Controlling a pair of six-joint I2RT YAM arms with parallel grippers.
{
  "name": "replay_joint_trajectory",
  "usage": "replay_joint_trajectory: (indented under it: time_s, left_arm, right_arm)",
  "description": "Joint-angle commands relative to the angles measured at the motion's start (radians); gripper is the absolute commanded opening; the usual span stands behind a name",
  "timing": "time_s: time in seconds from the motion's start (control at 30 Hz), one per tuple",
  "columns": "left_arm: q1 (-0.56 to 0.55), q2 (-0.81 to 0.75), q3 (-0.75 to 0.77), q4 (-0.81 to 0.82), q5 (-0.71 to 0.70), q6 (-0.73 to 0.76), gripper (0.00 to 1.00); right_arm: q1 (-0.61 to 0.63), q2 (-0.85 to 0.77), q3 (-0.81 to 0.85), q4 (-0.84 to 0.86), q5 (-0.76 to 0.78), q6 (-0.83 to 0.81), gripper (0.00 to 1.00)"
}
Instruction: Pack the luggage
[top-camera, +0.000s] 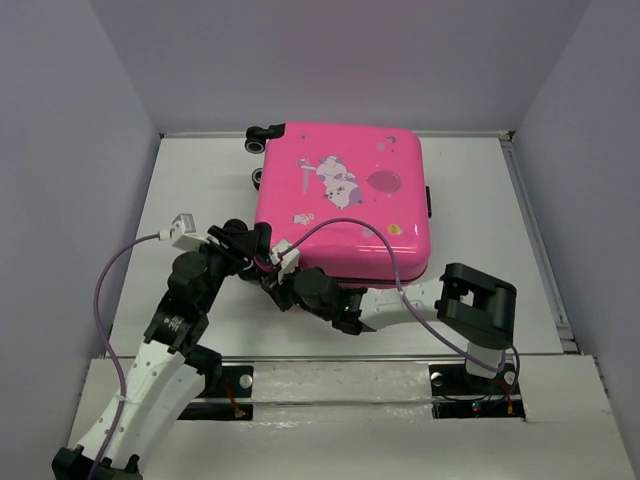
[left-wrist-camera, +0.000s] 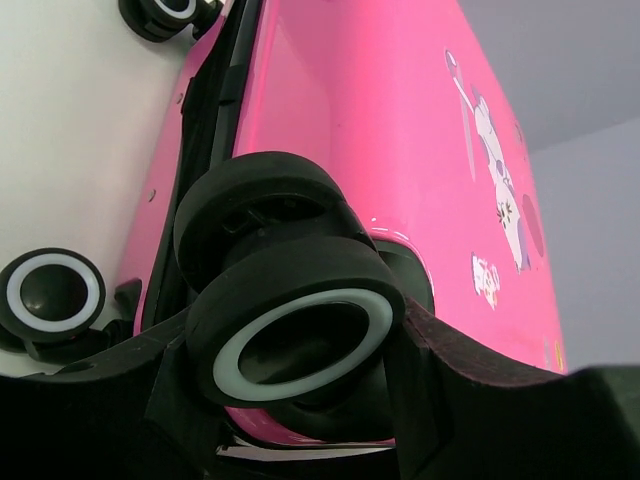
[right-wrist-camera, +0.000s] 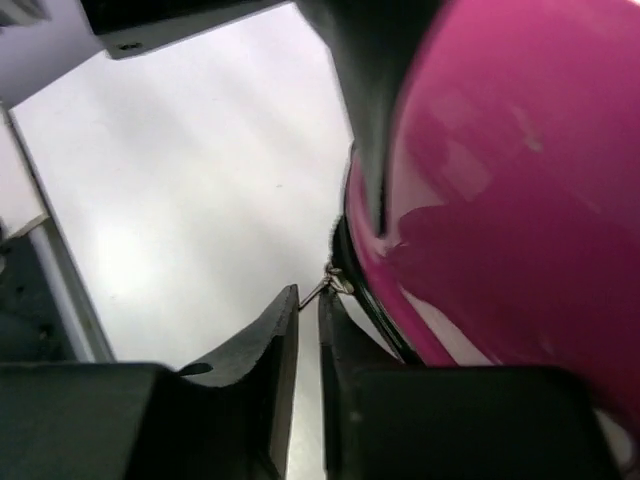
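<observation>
The luggage (top-camera: 345, 200) is a hot-pink hard-shell case with a cartoon print, lying closed and flat on the white table (top-camera: 190, 180). My left gripper (top-camera: 262, 246) is at its near-left corner. In the left wrist view the fingers (left-wrist-camera: 440, 360) clasp a black wheel (left-wrist-camera: 300, 270) with a pale ring, below the pink shell (left-wrist-camera: 380, 120). My right gripper (top-camera: 273, 286) sits at the case's near edge. In the right wrist view its gripper (right-wrist-camera: 308, 295) has the tips pinched on a small metal zipper pull (right-wrist-camera: 335, 282) at the black seam of the shell (right-wrist-camera: 520, 180).
Two more black wheels (top-camera: 262, 135) stick out at the case's far-left side, and another wheel (left-wrist-camera: 52, 292) shows low left in the left wrist view. A black side handle (top-camera: 428, 200) is on the right edge. Grey walls enclose the table. A purple cable (top-camera: 370, 235) drapes over the lid.
</observation>
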Motion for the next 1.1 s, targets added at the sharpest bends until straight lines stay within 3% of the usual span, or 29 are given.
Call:
replay_joint_trajectory:
  time_s: [0.0, 0.07, 0.17, 0.27, 0.3, 0.37, 0.4, 0.5, 0.53, 0.63, 0.73, 0.8, 0.97, 1.07]
  left_arm:
    - [-0.051, 0.028, 0.018, 0.056, 0.267, 0.203, 0.06]
    - [-0.051, 0.055, 0.02, 0.073, 0.267, 0.203, 0.06]
    - [-0.05, 0.062, 0.027, 0.094, 0.244, 0.203, 0.06]
    - [-0.05, 0.076, 0.026, 0.119, 0.239, 0.197, 0.06]
    - [-0.05, 0.084, 0.023, 0.119, 0.239, 0.197, 0.06]
    - [-0.051, 0.091, 0.018, 0.127, 0.247, 0.194, 0.06]
    - [-0.051, 0.091, 0.017, 0.13, 0.251, 0.192, 0.06]
    - [-0.053, 0.082, 0.017, 0.125, 0.251, 0.203, 0.06]
    - [-0.053, 0.079, 0.017, 0.122, 0.248, 0.207, 0.06]
    - [-0.053, 0.084, 0.014, 0.122, 0.256, 0.218, 0.06]
    - [-0.056, 0.087, 0.005, 0.127, 0.264, 0.227, 0.06]
    - [-0.057, 0.084, -0.002, 0.131, 0.273, 0.23, 0.06]
    - [-0.112, 0.085, -0.003, 0.157, 0.313, 0.244, 0.06]
    - [-0.198, 0.075, -0.002, 0.153, 0.294, 0.247, 0.06]
  right_arm:
    - [0.048, -0.115, 0.028, 0.052, -0.421, 0.084, 0.42]
    - [0.048, -0.223, 0.02, -0.182, -0.379, 0.104, 0.72]
    - [0.048, -0.432, -0.021, -0.448, -0.209, 0.121, 0.87]
    - [-0.019, -0.651, -0.066, -0.588, -0.103, 0.133, 0.91]
    - [-0.019, -0.652, -0.069, -0.625, -0.064, 0.137, 0.91]
    - [-0.157, -0.77, -0.063, -0.733, 0.037, 0.148, 0.93]
    - [-0.286, -0.82, -0.06, -0.757, 0.06, 0.15, 0.93]
    - [-0.462, -0.87, -0.04, -0.828, 0.193, 0.135, 0.96]
    - [-0.584, -0.874, -0.034, -0.835, 0.223, 0.127, 0.97]
    - [-0.853, -0.812, -0.006, -0.863, 0.04, 0.116, 0.98]
    - [-0.959, -0.738, 0.012, -0.861, -0.108, 0.119, 0.99]
    - [-0.97, -0.66, 0.029, -0.86, -0.162, 0.111, 0.99]
    - [-0.97, -0.478, 0.086, -0.753, -0.568, 0.116, 0.97]
    - [-0.97, -0.306, 0.202, -0.73, -0.766, 0.127, 0.86]
